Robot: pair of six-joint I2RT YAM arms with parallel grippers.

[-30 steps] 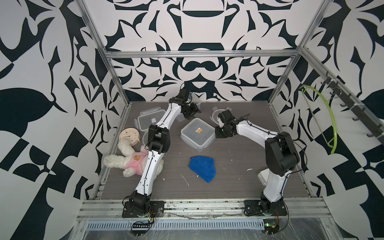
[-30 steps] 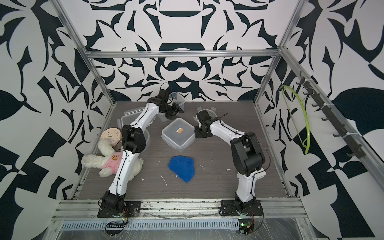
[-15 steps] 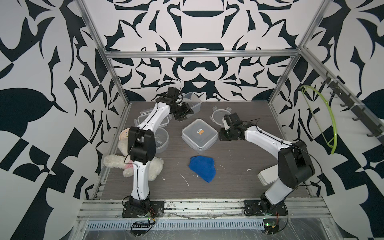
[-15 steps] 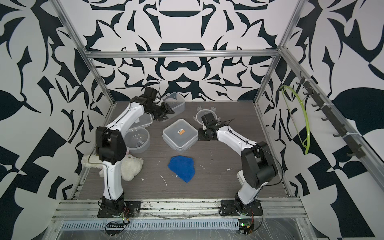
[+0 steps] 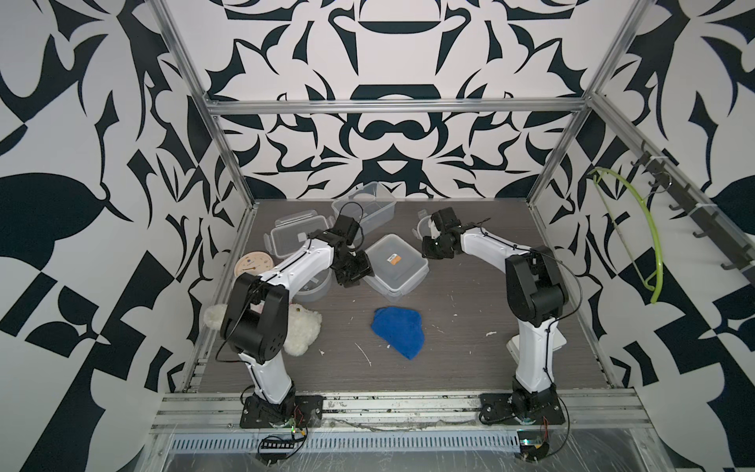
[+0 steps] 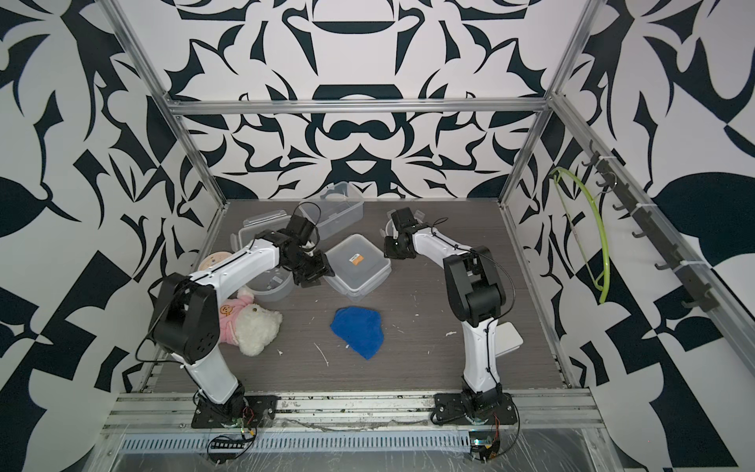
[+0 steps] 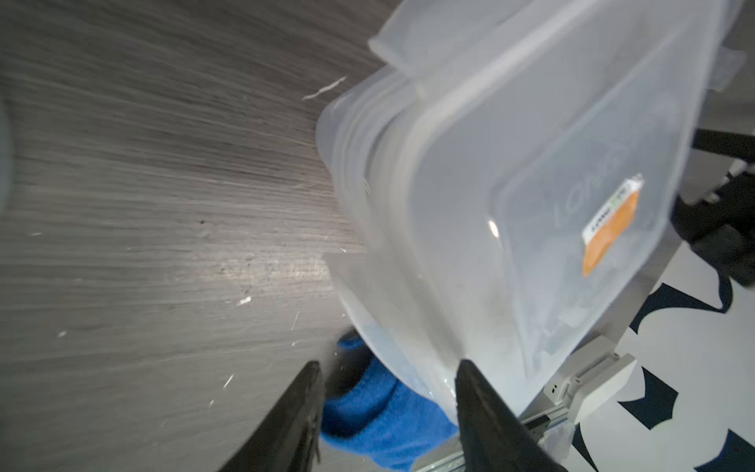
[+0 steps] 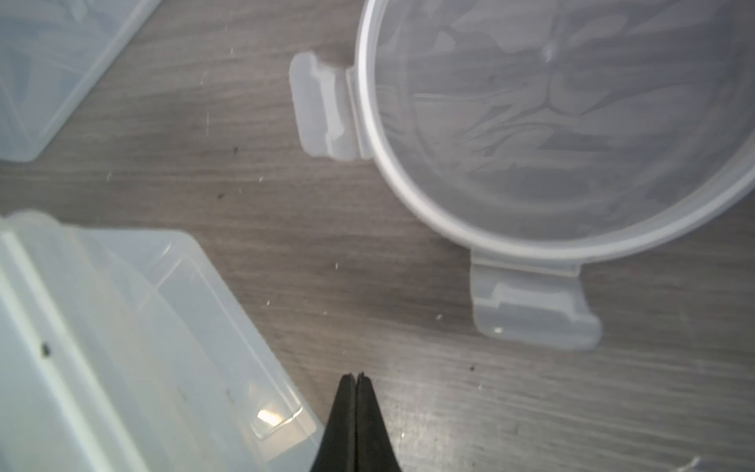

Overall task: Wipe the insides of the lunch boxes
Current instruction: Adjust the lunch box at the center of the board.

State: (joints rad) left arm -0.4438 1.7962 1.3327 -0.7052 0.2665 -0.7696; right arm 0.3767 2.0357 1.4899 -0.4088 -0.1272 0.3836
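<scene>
Square translucent plastic lunch box, lid on and orange sticker on top, noted at table centre, with left gripper just beside its left edge, jaws spread and the box's corner seen between them, contact not determinable. Right gripper noted with jaws pressed together, empty, over bare grey wood-grain table between the square box and a round clear snap-clip lid. Open rectangular clear lunch box at far centre, round clear lunch box at left, crumpled blue cloth nearer than the square box and apart from it.
</scene>
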